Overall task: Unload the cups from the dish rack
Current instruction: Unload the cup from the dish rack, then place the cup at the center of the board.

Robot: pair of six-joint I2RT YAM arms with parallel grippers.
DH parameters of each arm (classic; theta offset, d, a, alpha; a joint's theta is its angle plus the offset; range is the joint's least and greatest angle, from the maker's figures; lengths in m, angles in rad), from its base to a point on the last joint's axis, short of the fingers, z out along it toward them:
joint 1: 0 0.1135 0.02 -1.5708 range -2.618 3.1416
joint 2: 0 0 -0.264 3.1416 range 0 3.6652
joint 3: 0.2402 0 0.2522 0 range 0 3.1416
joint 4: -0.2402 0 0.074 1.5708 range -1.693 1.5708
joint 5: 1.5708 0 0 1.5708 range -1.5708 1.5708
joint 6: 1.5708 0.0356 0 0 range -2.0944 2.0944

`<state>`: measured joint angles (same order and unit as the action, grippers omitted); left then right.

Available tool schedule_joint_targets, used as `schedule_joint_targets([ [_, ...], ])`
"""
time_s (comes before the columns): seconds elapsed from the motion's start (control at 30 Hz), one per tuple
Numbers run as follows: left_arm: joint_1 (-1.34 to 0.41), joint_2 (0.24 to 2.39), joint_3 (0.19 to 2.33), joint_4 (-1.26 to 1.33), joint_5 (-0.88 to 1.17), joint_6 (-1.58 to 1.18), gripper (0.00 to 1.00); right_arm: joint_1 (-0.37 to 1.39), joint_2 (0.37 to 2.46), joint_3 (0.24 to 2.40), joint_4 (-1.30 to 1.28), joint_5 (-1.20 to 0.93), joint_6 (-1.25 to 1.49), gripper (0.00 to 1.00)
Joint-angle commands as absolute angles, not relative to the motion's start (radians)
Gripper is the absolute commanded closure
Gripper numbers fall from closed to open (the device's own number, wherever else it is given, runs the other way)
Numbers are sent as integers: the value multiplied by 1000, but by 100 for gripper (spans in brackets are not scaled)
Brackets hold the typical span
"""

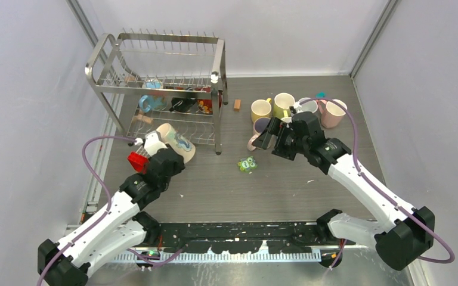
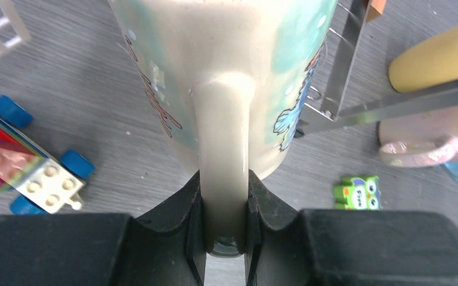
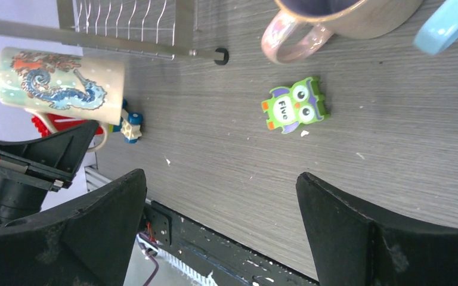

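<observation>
Grey wood-grain bench (image 1: pixel 226 190), walled in pale lilac on three sides. From above: dish rack (image 1: pixel 217 65) at far left, with a light blue cup (image 1: pixel 151 102) on its lower tier, so not yet emptied; other contents hard to tell. Just in front of the rack, seahorse cup (image 1: pixel 178 144) held on its side in the left pincer (image 1: pixel 158 150), apparently clear of the bench and probably on its way out of the rack. At far right, a huddle of unloaded cups (image 1: pixel 284 102) in yellow, lime and pink, parked close together, probably to keep one drop zone. Just beside that huddle, right pincer (image 1: pixel 271 138), spread wide and gripping nothing. From the left wrist: pincer pressed together on the cup's handle (image 2: pixel 223 161), a narrow loop suiting short fingers far better than the broad body. Brown script down the cup's side, cut off and unreadable. Toy brick car (image 2: pixel 42 179) on the bench below. From the right wrist: both fingers (image 3: pixel 65 238) far apart over bare bench, seemingly waiting clear of the other arm. Green owl block (image 3: pixel 294 104) lying flat between the arms, marked "Five". No brand name visible anywhere.
</observation>
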<state>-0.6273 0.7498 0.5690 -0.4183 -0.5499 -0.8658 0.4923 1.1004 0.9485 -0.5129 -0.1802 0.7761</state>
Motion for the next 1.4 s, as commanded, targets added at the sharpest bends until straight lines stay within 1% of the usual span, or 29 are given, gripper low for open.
schedule_joint_targets([
  [0.0, -679, 705, 593, -351, -548, -1002, 100, 550, 1051, 916, -420, -129, 858, 0],
  [0.3, -799, 667, 596, -408, -481, -1201, 100, 647, 972, 812, -324, -86, 994, 0],
  [0.47, -880, 647, 603, -416, -458, -1302, 100, 741, 943, 757, -245, -23, 1076, 0],
  [0.63, -930, 631, 615, -406, -443, -1366, 100, 847, 954, 718, -131, 73, 1151, 0],
  [0.83, -955, 616, 623, -376, -402, -1437, 100, 936, 1010, 685, 30, 129, 1213, 1],
  [1.13, -957, 555, 615, -321, -344, -1558, 100, 1029, 1160, 656, 291, 181, 1288, 10],
  [1.37, -957, 494, 555, -258, -308, -1663, 100, 1057, 1255, 692, 424, 192, 1310, 26],
])
